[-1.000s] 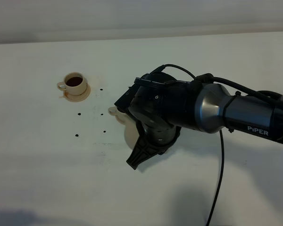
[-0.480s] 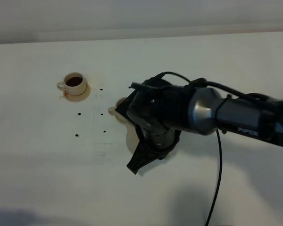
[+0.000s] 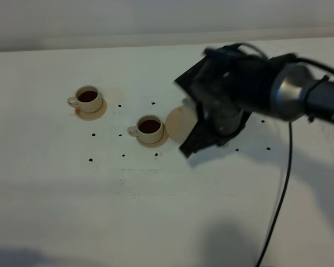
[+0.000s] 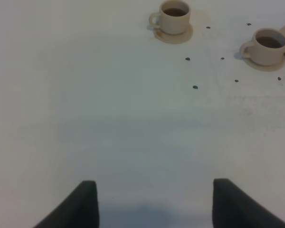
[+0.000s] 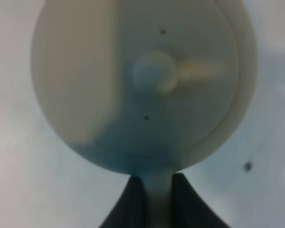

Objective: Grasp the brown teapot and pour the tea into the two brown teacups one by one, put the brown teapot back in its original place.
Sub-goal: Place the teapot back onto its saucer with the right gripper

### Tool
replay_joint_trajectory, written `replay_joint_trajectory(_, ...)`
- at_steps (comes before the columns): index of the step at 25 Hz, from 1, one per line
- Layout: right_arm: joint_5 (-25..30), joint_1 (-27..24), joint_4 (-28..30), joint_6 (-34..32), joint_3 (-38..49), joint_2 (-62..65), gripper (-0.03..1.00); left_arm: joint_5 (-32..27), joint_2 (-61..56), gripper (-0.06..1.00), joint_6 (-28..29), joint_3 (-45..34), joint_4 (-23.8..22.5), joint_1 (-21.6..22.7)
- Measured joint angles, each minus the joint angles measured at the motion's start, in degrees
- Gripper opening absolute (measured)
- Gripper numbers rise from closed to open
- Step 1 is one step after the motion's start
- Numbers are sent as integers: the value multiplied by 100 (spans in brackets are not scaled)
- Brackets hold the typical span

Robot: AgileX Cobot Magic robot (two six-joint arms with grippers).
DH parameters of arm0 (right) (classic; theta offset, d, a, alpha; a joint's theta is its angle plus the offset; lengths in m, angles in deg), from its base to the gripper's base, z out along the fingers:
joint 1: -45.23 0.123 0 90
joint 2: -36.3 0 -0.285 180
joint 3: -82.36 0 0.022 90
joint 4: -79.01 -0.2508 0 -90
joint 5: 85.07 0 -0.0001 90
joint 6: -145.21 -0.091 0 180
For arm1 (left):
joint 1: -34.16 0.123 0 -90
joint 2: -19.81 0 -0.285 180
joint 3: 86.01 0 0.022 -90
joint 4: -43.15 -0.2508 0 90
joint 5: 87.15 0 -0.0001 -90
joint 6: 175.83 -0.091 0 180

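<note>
Hanging just ahead of the right gripper (image 5: pixel 157 187), the brown teapot (image 5: pixel 142 80) has its handle clamped between the jaws

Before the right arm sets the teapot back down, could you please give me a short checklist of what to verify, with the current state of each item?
1. Far teacup filled with tea: ok.
2. Near teacup filled with tea: ok.
3. Right gripper fingers shut on the teapot handle: ok.
4. Teapot lid in place: ok.
5. Large saucer to return the teapot to is visible: ok, the arm and teapot hide only part of it.
6. Left gripper open and away from the cups: ok.
</note>
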Motion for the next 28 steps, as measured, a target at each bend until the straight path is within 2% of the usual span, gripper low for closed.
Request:
replay_joint_trajectory(4,-628,-197,23,109,0,-6,9,0,0,50,0,0,0,0)
replay_joint_trajectory(7,-815,-257,22,216,-36,-154,9,0,0,50,0,0,0,0)
replay_joint_trajectory(15,-785,-350,102,447,-556,-795,9,0,0,50,0,0,0,0)
replay_joint_trajectory(24,-782,-501,162,470,-613,-1145,9,0,0,50,0,0,0,0)
replay_joint_trajectory(28,-883,-501,-87,625,-614,-1152,9,0,0,50,0,0,0,0)
